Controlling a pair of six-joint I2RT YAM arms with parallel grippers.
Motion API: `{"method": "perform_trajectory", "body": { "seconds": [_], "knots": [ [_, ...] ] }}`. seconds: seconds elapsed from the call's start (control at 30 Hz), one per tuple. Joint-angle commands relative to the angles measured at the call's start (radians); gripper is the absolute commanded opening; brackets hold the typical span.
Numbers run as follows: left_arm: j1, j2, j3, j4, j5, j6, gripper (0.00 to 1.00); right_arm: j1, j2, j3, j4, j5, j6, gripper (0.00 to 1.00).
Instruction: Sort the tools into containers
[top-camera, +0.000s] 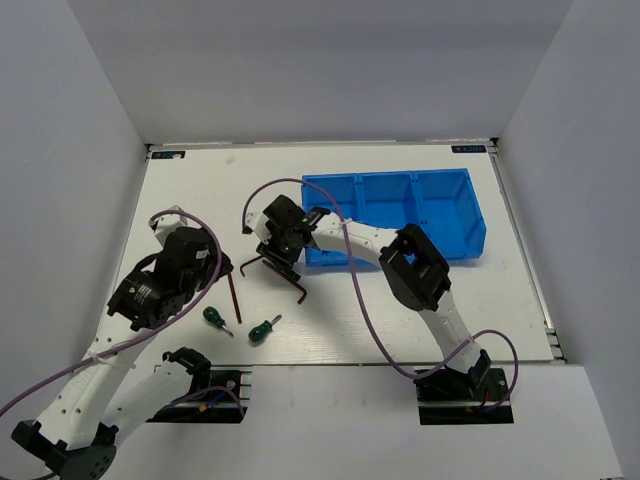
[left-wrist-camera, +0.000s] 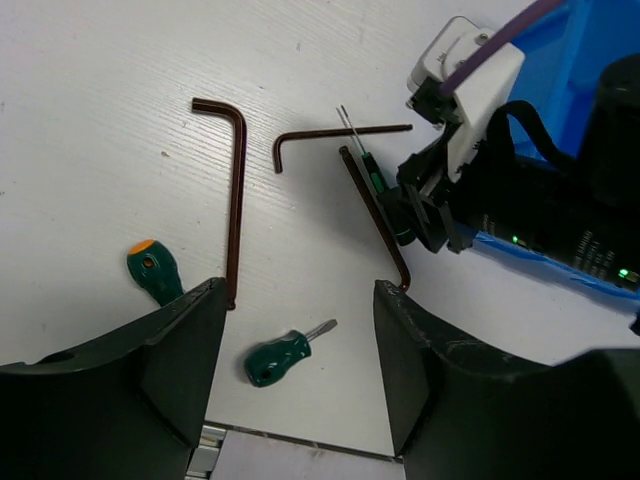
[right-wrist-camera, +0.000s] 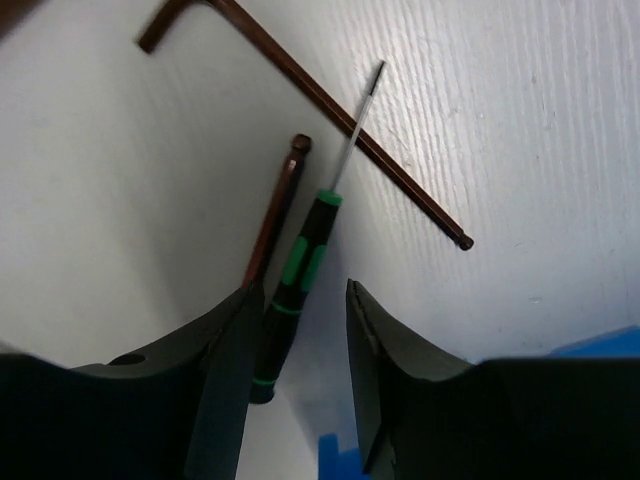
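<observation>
My right jaws straddle the screwdriver (right-wrist-camera: 300, 262), half-open; my left jaws are wide and empty. Close on the handle only, clear of the hex key (right-wrist-camera: 275, 215) touching the screwdriver.

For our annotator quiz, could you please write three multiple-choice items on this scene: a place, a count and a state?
1. How many compartments has the blue bin? A two; B four; C three.
2. Where are the two stubby green screwdrivers? A in the bin; B on the table; C in a gripper.
3. The left gripper is: A open; B shut on a hex key; C shut on a screwdriver.
C: three sit side by side. B: both lie on bare table. A: its fingers stand apart, empty.
</observation>
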Motion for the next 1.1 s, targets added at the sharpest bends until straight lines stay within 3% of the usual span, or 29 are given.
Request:
{"method": "perform_trajectory", "body": {
  "seconds": [0.0, 0.4, 0.53, 0.6, 0.7, 0.93, 1.07],
  "knots": [
    [-0.003, -0.008, -0.009, -0.024, 0.02, -0.014, 0.71, 0.005, 0.028, 0.035, 0.062, 0.104, 0.01, 0.45],
    [-0.003, 0.01, -0.049, -0.013, 0.049, -0.014, 0.71, 0.003, 0.071, 0.007, 0.05, 0.139, 0.002, 0.43],
    [-0.003, 0.048, -0.072, 0.006, 0.049, -0.014, 0.71, 0.009, 0.071, -0.031, 0.021, 0.142, -0.01, 0.32],
    [-0.003, 0.076, -0.101, 0.006, 0.058, -0.014, 0.71, 0.011, 0.07, -0.037, 0.004, 0.131, -0.01, 0.19],
    [-0.003, 0.128, -0.14, 0.043, 0.068, -0.014, 0.69, 0.005, 0.055, -0.034, -0.024, 0.081, 0.003, 0.01],
    [-0.003, 0.191, -0.216, 0.147, 0.058, -0.014, 0.67, -0.046, -0.039, 0.194, -0.166, -0.244, 0.161, 0.0],
    [-0.003, 0.219, -0.236, 0.169, 0.039, 0.004, 0.63, -0.087, -0.128, 0.251, -0.156, -0.288, 0.232, 0.0]
  ]
}}
